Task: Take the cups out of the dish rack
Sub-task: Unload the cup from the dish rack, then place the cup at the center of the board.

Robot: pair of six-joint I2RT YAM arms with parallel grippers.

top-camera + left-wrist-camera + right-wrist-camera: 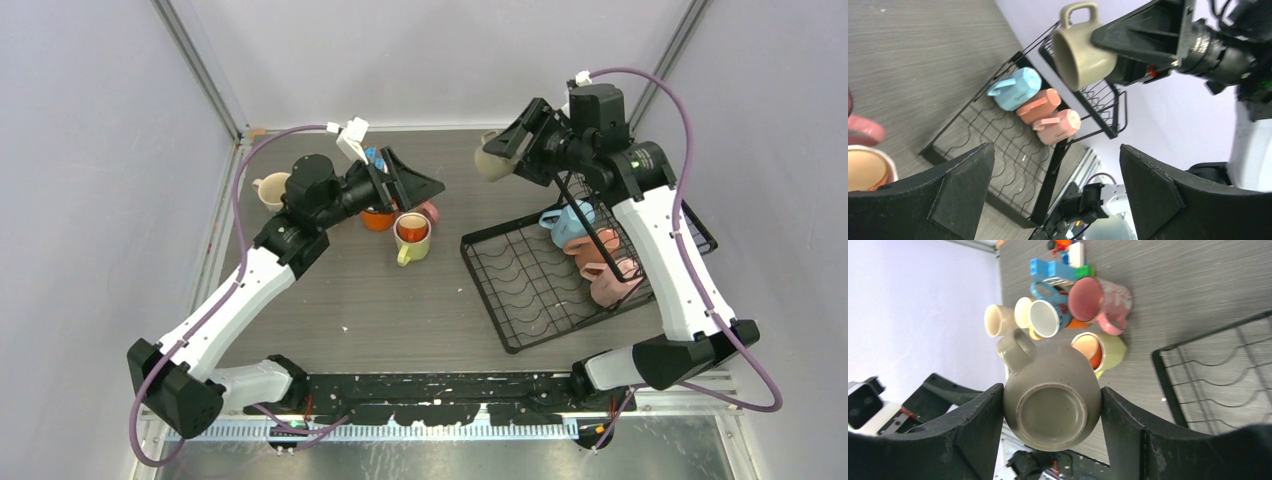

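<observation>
The black wire dish rack (520, 300) lies at the right of the table. Three cups lie in a row in it: light blue (567, 222), salmon (590, 245) and pink (612, 283). My right gripper (505, 150) is raised above the rack's far left corner, shut on a grey-beige speckled cup (1050, 402). Its fingers press the cup's two sides, with the base toward the wrist camera and the handle up-left. My left gripper (415, 185) hangs open and holds nothing, over a cluster of cups on the table: lime (412, 235), orange (377, 218) and pink (428, 211).
A cream cup (272, 190) stands at the far left. A blue-and-white toy house (1058, 267) sits behind the cluster. The enclosure walls close in the back and both sides. Bare tabletop lies between the cluster and the rack.
</observation>
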